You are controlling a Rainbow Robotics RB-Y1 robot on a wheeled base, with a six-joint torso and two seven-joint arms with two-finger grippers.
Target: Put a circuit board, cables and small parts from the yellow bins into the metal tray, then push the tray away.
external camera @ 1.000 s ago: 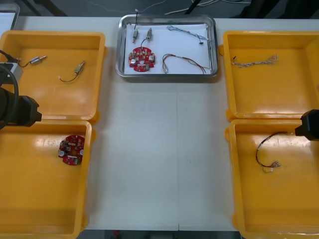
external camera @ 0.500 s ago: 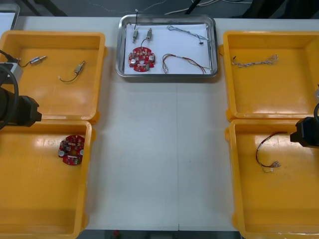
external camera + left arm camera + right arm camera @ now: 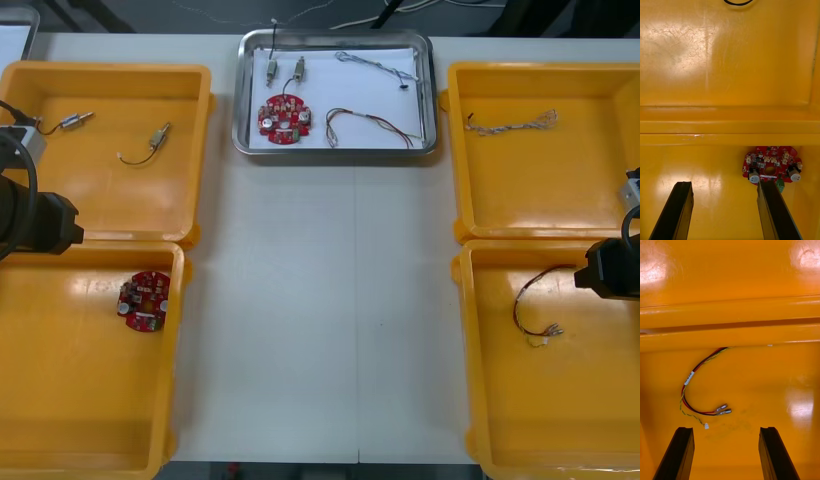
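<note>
**Right gripper** [image 3: 726, 455]: the black fingers are spread wide with nothing between them, poised over the glossy floor of the lower-right yellow bin [image 3: 560, 420]. Ahead of the fingertips lies a red and yellow cable [image 3: 688, 378]. It is bent into an open hook and carries a white sleeve, two metal terminals and a small white plug. In the front view the right arm [image 3: 612, 268] enters at the right edge of the frame, over this bin's far rim.

**Left gripper** [image 3: 725, 213]: the fingers are likewise spread and empty, over the lower-left yellow bin [image 3: 60, 400]. A round red circuit board [image 3: 771, 168] lies just beyond one fingertip. It has a central hole, white connectors and two silver cylinders. The left arm [image 3: 35, 220] sits at the left edge of the frame, above the ridge between the two left bins.

**Metal tray** [image 3: 336, 150]: upper centre of the frame, with a shiny rim and a white inside. It holds a second circuit board [image 3: 285, 117], a pair of small metal parts [image 3: 271, 70], a second red and yellow cable [image 3: 370, 125] and a thin pale cable [image 3: 378, 65].

**Upper-left yellow bin** [image 3: 110, 70]: two further small metal parts [image 3: 158, 137], each with a wire tail.

**Upper-right yellow bin** [image 3: 540, 200]: one twisted cable [image 3: 510, 122].
</note>
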